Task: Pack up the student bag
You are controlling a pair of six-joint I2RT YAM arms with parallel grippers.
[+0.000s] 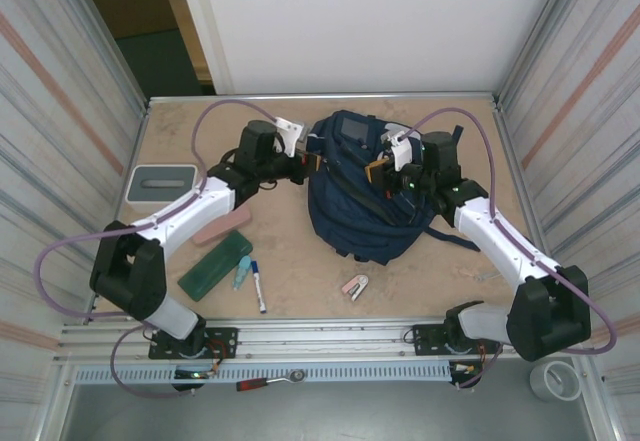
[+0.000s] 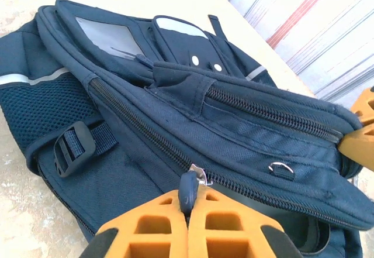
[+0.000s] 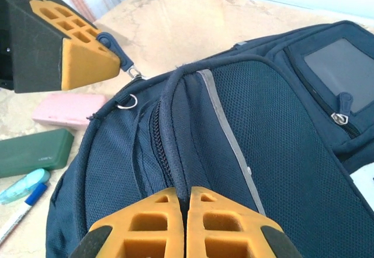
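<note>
Pinched dark zipper pull (image 2: 188, 189) of large navy blue fabric backpack (image 1: 350, 216) in closed left jaws; clamped its raised seam (image 3: 172, 109) in closed right jaws, across the zip to the right

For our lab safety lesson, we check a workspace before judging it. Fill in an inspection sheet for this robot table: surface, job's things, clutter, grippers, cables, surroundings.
Surface: mottled beige table; no spills seen.
Job's things: navy backpack lying between the two arms.
Clutter: grey-white box, pink case, green case, blue marker and a small pink item, all left of or in front of the backpack.
Grippers: left gripper shut on a zipper pull; right gripper shut on a backpack seam.
Cables: purple cables loop from each arm over the table.
Surroundings: striped panels on both sides, white wall behind.
</note>
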